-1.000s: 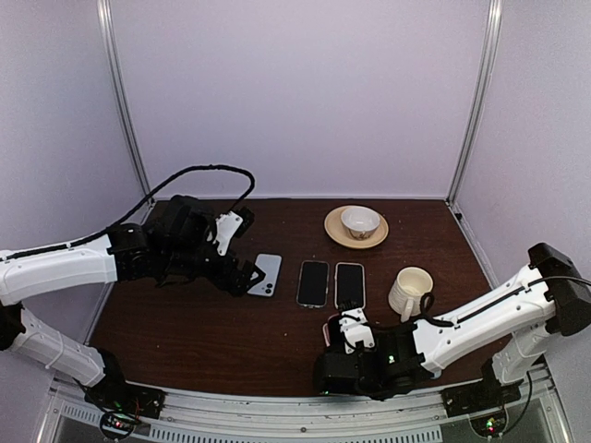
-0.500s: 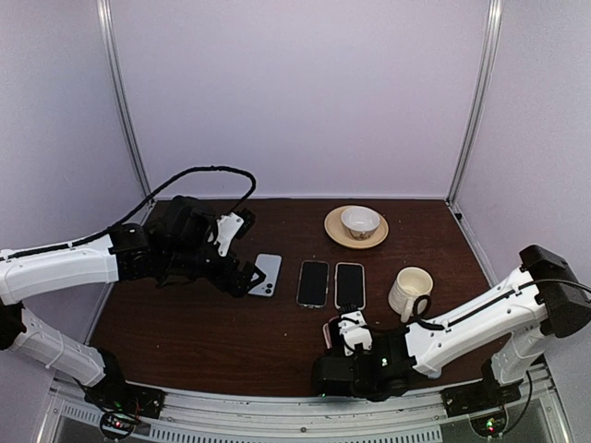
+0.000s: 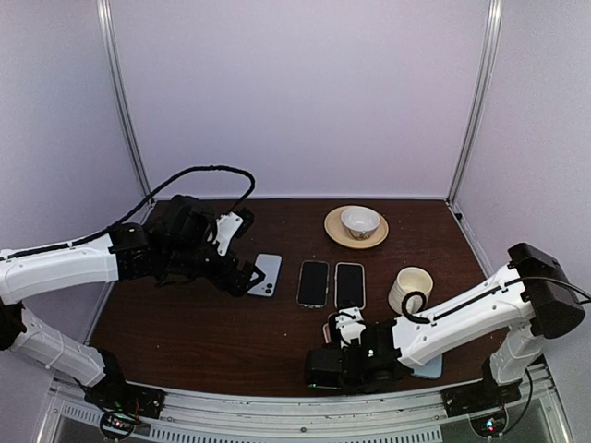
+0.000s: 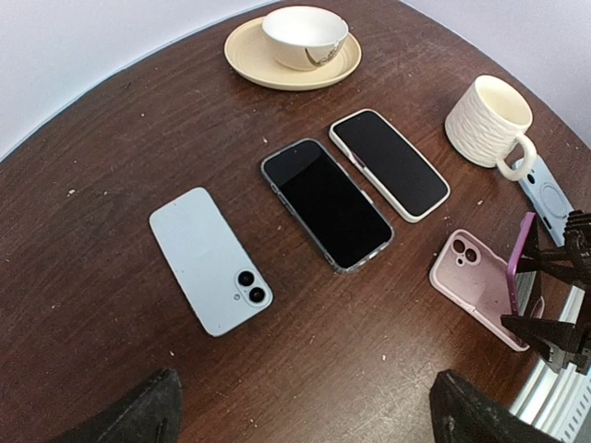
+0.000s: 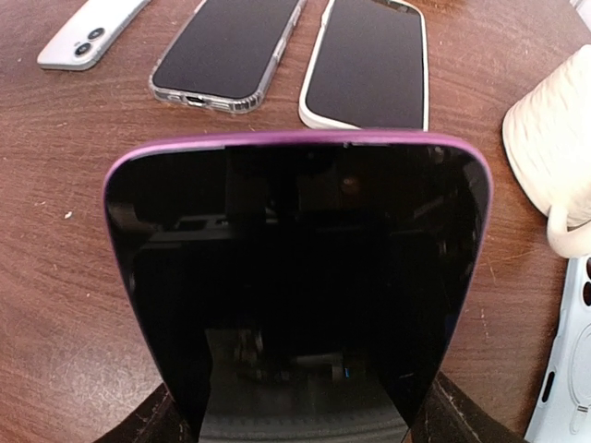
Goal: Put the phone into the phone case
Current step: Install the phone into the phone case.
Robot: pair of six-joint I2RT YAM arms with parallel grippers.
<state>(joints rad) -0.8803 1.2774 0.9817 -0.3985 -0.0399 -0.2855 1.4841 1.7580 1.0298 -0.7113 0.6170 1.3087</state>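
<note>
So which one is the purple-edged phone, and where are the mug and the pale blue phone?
Purple-edged phone [image 5: 295, 277], right wrist view, middle of its dark screen.
Mug [image 4: 473, 138], left wrist view, on its ribbed side.
Pale blue phone [image 4: 205, 254], left wrist view, middle of its back.

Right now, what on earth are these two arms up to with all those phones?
The right hand grips a purple phone upright beside a pink case lying flat near the front of the table; the phone is not in it yet. The left hand hangs open near a pale blue phone lying face down, holding nothing. A clear-cased phone, a white-cased phone, a mug and a bowl sit farther back.
</note>
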